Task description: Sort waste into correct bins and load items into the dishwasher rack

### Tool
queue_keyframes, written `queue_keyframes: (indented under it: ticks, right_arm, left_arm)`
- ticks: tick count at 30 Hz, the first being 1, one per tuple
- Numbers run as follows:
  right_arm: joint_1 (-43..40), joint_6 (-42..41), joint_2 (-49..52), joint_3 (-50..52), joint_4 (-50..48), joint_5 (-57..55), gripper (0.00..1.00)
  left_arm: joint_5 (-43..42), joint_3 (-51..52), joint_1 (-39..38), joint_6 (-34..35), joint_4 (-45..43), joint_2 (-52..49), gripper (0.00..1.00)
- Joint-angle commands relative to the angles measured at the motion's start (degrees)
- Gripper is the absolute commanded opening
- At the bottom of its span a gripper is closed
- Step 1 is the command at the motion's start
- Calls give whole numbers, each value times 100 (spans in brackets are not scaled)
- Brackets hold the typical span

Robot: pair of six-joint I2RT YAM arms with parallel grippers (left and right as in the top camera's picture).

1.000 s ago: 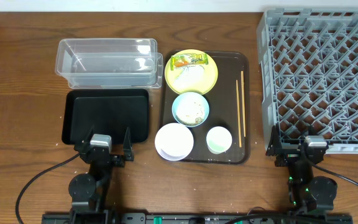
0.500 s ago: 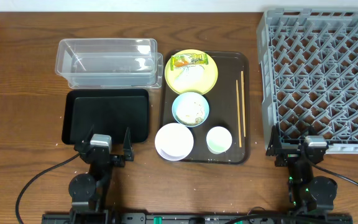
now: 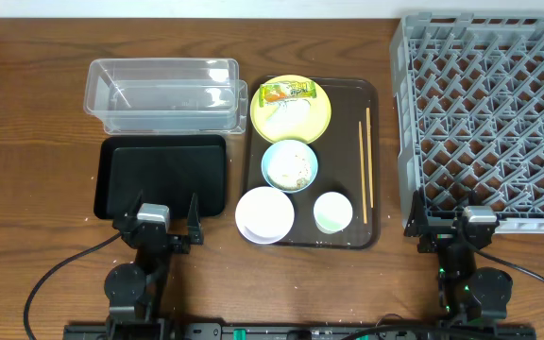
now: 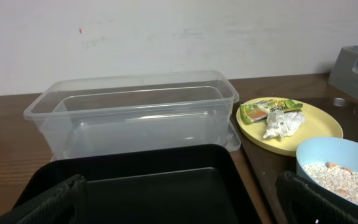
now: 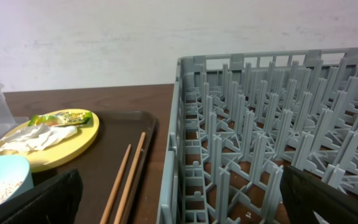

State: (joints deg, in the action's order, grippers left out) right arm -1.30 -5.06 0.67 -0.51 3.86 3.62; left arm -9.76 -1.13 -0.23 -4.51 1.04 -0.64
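Snack wrapper (image 3: 289, 92) sits with crumpled paper on the yellow plate (image 3: 321, 119) at the far end of the brown serving tray (image 3: 349, 102), and the rice is in the blue bowl (image 3: 290, 165) next to it. The left gripper (image 3: 158, 218) and right gripper (image 3: 456, 229) both hang spread wide, empty. My worry: the wrapper's flat and thin, so a pinch could slip off — and tipping the bowl might scatter grains outside the clear tub (image 3: 159, 94).

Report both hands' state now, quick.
Left hand: open, holding nothing.
Right hand: open, holding nothing.
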Motion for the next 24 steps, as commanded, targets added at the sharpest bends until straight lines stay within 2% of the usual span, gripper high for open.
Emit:
queue_keyframes:
  ticks: [1,13,19,24]
  right_arm:
    - [74,-68,-37,20,17,-35,99]
    - [74,-35,2,20,0,-15,99]
    - [74,621,11,-122,-487,-24,99]
    - [22,1058,380,-776,-374,-76,99]
  left_arm:
    - [-162,90,-35,28,195,35,98]
    - [-164,87,-35,160,133,35,98]
    - [-116,-208,-33,157,127,-98,98]
    - [-120,-1005,-33,70,131,-953,98]
